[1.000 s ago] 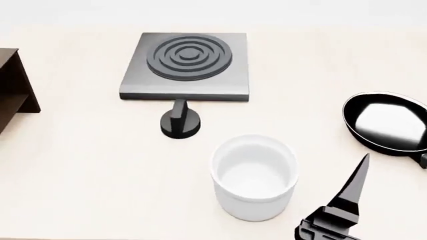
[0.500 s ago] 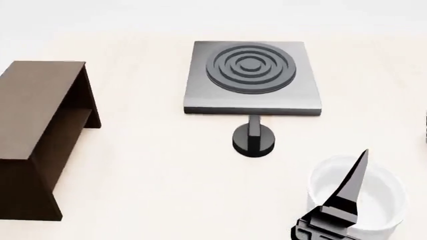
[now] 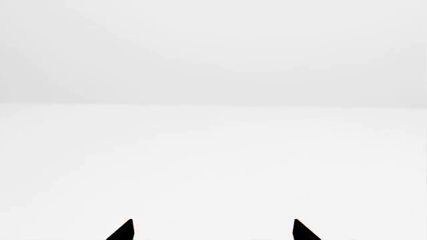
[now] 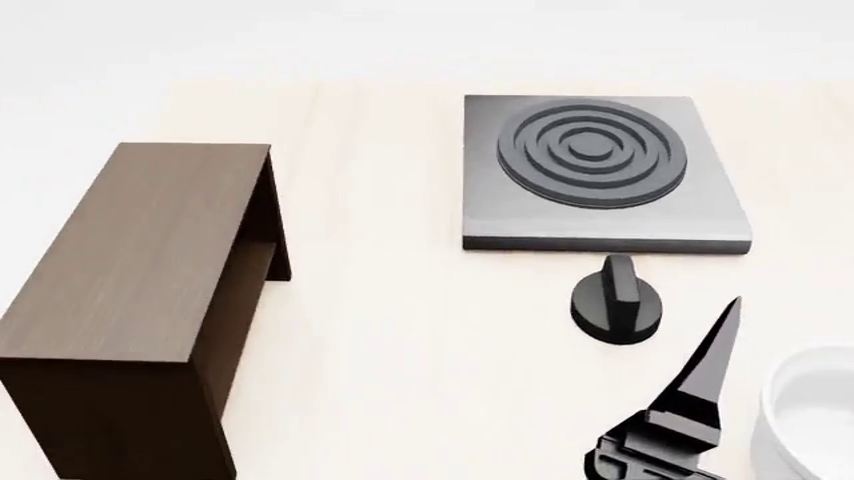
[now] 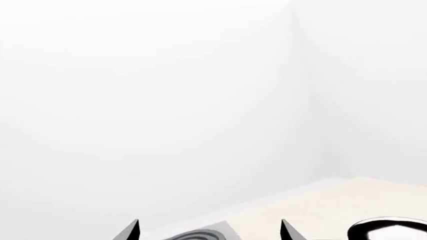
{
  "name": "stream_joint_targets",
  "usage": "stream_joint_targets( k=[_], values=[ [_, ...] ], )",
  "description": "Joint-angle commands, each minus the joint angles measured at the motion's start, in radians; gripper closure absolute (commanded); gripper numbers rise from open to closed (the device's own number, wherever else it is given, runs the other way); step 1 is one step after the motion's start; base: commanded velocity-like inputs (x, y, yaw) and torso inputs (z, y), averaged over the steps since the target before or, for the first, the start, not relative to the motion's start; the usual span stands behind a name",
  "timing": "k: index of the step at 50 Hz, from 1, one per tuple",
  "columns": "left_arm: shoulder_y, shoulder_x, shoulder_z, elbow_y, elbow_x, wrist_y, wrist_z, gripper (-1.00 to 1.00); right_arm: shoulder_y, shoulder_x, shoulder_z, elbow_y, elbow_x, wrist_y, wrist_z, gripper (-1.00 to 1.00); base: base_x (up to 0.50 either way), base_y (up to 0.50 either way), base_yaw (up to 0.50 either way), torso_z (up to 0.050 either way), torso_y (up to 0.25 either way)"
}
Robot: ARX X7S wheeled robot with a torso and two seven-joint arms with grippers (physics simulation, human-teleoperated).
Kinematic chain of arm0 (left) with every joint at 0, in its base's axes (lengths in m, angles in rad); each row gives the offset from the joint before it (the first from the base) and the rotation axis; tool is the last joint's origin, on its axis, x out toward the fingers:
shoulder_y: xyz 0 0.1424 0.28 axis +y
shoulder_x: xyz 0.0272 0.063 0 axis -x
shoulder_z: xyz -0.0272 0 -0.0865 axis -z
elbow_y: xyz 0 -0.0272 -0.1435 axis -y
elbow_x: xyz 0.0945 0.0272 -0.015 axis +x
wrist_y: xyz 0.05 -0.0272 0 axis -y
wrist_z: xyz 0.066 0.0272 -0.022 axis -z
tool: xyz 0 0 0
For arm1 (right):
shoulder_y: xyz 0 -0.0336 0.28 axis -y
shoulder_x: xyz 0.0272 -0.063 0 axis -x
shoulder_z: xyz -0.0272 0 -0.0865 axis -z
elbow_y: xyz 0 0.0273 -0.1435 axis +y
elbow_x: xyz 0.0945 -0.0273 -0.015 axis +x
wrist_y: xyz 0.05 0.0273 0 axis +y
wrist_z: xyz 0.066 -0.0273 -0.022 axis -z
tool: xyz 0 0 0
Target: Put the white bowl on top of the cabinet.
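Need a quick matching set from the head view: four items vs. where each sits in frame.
Items:
1. cabinet
2. stove plate
3. knob
4. bowl

Places:
A. cut off at the bottom right edge
B. left side, top bare
C. upper right of centre
D. just in front of the plate

Pairs: 1-B, 2-C, 3-D, 4-A

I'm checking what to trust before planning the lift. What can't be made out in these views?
- White bowl: head view, mostly cut off by the frame edge.
- Cabinet: inner shelf hidden beneath its top.
- Left pincer: only tips show; absent from head view.
- Frying pan: right wrist view, cut off.
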Motion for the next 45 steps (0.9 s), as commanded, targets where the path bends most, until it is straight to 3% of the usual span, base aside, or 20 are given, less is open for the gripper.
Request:
stream_joint_targets(
  k=[1,8,23,45],
  values=[
    [0.003,0.016,-0.011,-0.012,-0.001,0.018,0.027,-1.00,-0.004,-0.014,0.020,0.014,-0.008,-0.025,-0.028,-1.00,0.00,0.00,0.00,0.000,0.000],
    [0.007,0.013,-0.008,-0.013,-0.007,0.024,0.023,-1.00,-0.011,-0.004,0.011,0.016,-0.015,-0.039,-0.036,-1.00,0.01,0.00,0.00,0.000,0.000],
    [0.011,0.006,0.003,-0.014,-0.016,0.031,0.016,-1.00,-0.008,0.001,0.002,0.026,-0.012,-0.039,-0.025,-1.00,0.45,0.00,0.00,0.000,0.000],
    [0.017,-0.002,0.015,-0.019,-0.026,0.042,0.005,-1.00,-0.005,0.023,-0.025,0.031,-0.031,-0.030,-0.002,-1.00,0.08,0.09,0.00,0.000,0.000]
  ],
)
